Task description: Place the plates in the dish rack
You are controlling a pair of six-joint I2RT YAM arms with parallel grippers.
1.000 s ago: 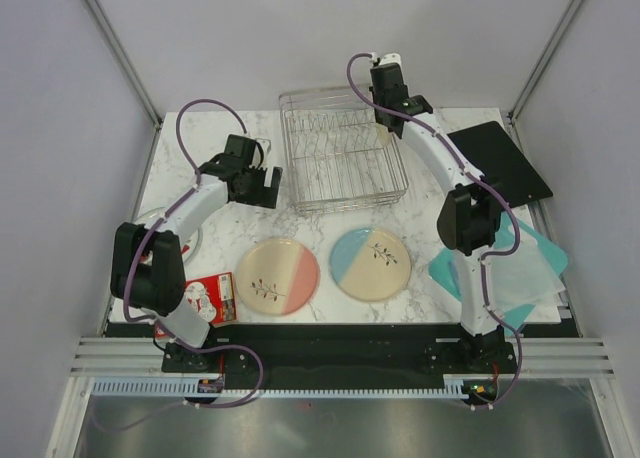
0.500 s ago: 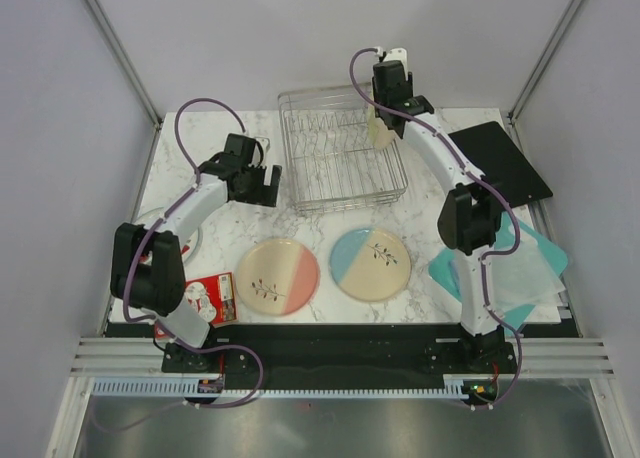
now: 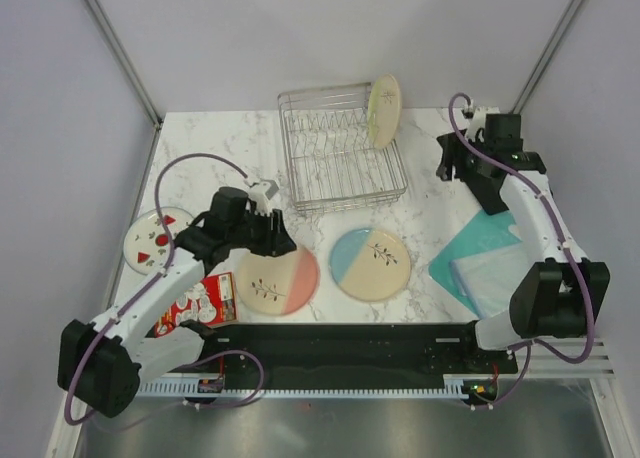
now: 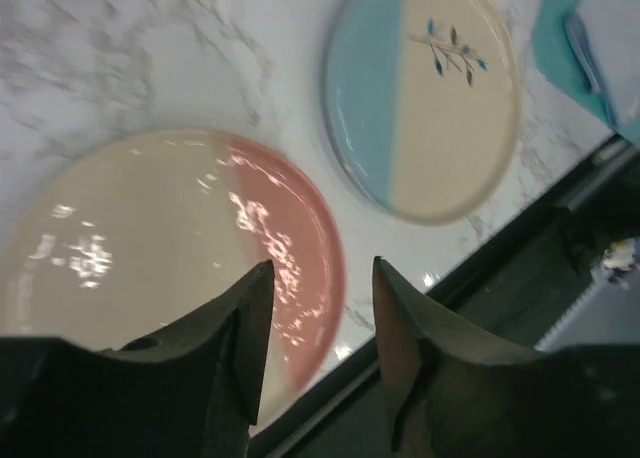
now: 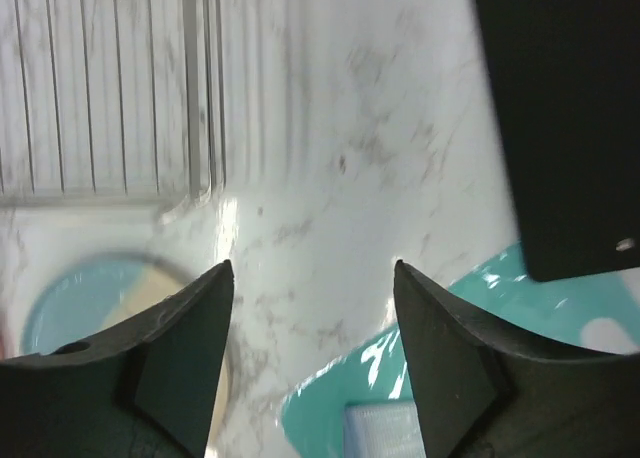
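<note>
We see the cream plate (image 3: 383,111) now standing in the dish rack (image 3: 330,173), the right gripper (image 5: 313,273) withdrawn and open. The left gripper (image 4: 322,273), open, has moved above the pink plate (image 4: 150,238).

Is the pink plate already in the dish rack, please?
No, the pink plate lies flat on the table, outside the dish rack.

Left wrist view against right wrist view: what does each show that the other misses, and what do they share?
Only the left wrist view shows the pink plate, right under the left hand. Only the right wrist view shows a corner of the rack and the black board. Both show the blue plate, the teal mat and the marble table.
</note>
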